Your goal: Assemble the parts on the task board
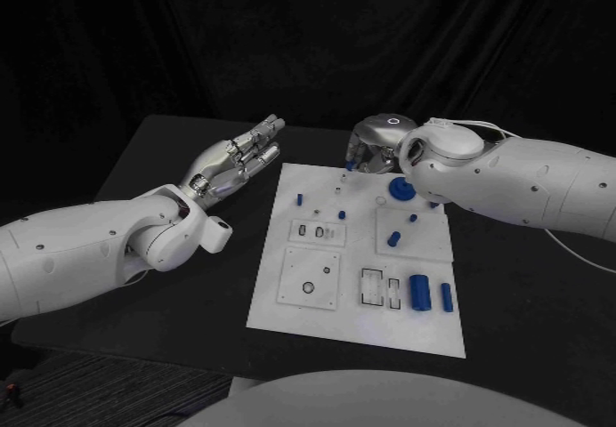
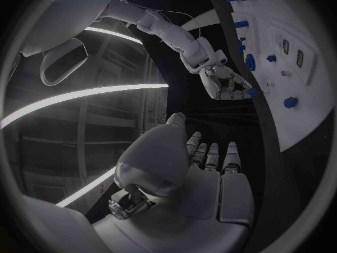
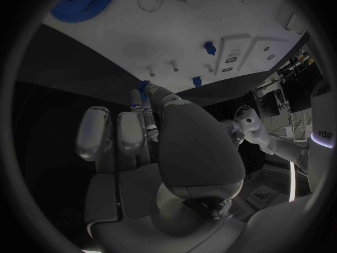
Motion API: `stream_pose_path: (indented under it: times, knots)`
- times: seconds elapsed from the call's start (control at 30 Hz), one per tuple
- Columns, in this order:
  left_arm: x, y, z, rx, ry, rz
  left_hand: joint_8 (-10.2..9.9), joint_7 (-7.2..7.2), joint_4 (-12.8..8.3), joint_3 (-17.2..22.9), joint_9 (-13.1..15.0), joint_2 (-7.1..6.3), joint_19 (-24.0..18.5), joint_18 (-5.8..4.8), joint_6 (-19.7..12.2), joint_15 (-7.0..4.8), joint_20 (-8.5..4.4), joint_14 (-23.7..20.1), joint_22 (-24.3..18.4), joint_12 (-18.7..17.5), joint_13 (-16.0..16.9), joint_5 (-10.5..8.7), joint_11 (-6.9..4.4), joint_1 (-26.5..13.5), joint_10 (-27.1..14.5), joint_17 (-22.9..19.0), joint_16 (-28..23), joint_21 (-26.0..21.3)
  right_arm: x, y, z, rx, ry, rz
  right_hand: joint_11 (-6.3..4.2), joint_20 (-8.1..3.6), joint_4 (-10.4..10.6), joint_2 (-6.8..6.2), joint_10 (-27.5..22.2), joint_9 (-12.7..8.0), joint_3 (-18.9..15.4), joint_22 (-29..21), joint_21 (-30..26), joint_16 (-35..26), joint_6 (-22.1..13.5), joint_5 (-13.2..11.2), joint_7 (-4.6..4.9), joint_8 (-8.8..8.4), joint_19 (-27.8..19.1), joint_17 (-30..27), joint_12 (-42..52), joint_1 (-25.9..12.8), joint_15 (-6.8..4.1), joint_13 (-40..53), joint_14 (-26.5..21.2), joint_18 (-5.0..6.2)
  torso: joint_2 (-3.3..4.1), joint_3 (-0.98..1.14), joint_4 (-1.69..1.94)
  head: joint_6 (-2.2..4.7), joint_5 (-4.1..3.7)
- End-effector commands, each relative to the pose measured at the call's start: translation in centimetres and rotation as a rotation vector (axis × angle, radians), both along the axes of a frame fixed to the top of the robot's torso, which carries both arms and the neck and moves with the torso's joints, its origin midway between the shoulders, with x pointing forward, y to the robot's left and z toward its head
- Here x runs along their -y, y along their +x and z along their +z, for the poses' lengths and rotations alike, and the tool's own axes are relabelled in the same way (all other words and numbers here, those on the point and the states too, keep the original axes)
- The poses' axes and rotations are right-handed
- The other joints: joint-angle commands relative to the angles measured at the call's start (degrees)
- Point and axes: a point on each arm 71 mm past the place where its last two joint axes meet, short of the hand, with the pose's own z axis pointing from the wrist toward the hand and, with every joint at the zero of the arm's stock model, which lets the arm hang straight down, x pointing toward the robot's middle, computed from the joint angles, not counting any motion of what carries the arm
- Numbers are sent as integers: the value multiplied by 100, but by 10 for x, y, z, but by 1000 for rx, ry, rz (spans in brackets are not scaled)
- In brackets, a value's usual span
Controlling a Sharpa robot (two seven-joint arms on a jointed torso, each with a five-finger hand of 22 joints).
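The smooth white task board [image 1: 314, 307] lies mid-table. At its far edge the silver right hand [image 1: 372, 147] pinches a small toothed blue part [image 3: 145, 86] — a large blue gear [image 1: 401, 188] sits nearby. The left hand [image 1: 238, 162] hovers left, fingers extended, empty.

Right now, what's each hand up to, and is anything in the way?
Left hand open, off the white board. Right hand at the board's far edge, pinching a small blue piece. Blue gear beside it; nothing in the way.
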Motion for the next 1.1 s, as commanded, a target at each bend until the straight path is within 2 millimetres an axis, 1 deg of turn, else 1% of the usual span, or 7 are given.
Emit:
stream_pose_path:
  times: [0.03, 0.27, 0.4, 0.57, 0.73, 0.9, 1.1]
  knots:
    - [3, -1, 4, 32, -29, -24, 18, 32, 6, 25, 9, 4, -7, 78, 7, 26, 28, -2, -10, -38, -9, 24, 44, 37, 11, -5, -21, -19, 0, 1, 0, 0, 9, -5, 0, 12, -2, 53, 25, 190, 22, 7, 30, 38, 77, 13, -47, 12, 13, 12, -26, 23, 44, -10, 76, -71, -2, -7, -6, -5, -2]
    - [4, -1, 4, 30, -29, -28, 18, 32, 6, 25, 9, 4, -7, 78, 7, 26, 28, -2, -10, -38, -9, 24, 44, 37, 11, -5, -21, -19, -1, 1, -2, -20, -6, -9, 17, 31, -4, 44, -20, 187, 37, 16, 30, 55, 37, -19, -34, -23, 6, 30, -39, 17, 60, -14, 78, -69, -8, -7, -1, -6, -5]
    - [4, -1, 4, 29, -29, -28, 19, 38, 9, 32, 9, 4, -7, 83, 11, 39, 46, -2, -10, -38, -9, 24, 49, 38, 11, -5, -21, -19, -2, 2, -3, -29, -14, -12, 23, 38, -2, 42, -47, 186, 44, 23, 33, 64, 19, -31, -30, -40, 5, 42, -42, 12, 65, -15, 79, -69, -10, -11, -8, -6, -11]
    - [4, 0, 4, 28, -29, -31, 19, 38, 9, 32, 9, 4, -7, 83, 11, 39, 46, -2, -10, -38, -9, 24, 49, 38, 11, -5, -21, -19, -5, 4, -6, -36, -21, -16, 25, 42, -1, 41, -61, 185, 48, 28, 35, 64, 10, -39, -31, -48, 4, 40, -43, 9, 67, -15, 77, -70, -11, -7, -5, -6, -7]
    - [6, 0, 4, 26, -30, -36, 19, 38, 9, 32, 9, 4, -7, 83, 11, 39, 46, -2, -10, -38, -9, 24, 49, 38, 11, -5, -21, -19, -7, 5, -9, -44, -27, -16, 28, 47, 1, 39, -85, 185, 53, 29, 33, 67, -2, -50, -32, -60, 0, 41, -43, 4, 69, -15, 76, -68, -14, -5, 9, -6, -7]
    - [6, 1, 3, 25, -29, -35, 18, 41, 11, 39, 9, 7, -7, 86, 7, 48, 59, -2, -10, -38, -9, 24, 54, 40, 11, -5, -21, -19, -10, 4, -12, -53, -31, -11, 31, 50, 5, 38, -103, 185, 56, 36, 37, 70, -9, -63, -33, -67, 1, 44, -43, -3, 72, -15, 76, -68, -15, -10, -9, -6, 26]
    - [6, 1, 3, 23, -29, -38, 18, 41, 11, 39, 9, 7, -7, 86, 7, 48, 59, -2, -10, -38, -9, 24, 54, 40, 11, -5, -21, -19, -11, 4, -15, -60, -34, -10, 33, 53, 11, 40, -113, 185, 59, 38, 36, 75, -16, -77, -32, -75, -2, 50, -41, -12, 74, -14, 75, -68, -17, -8, 5, -6, 21]
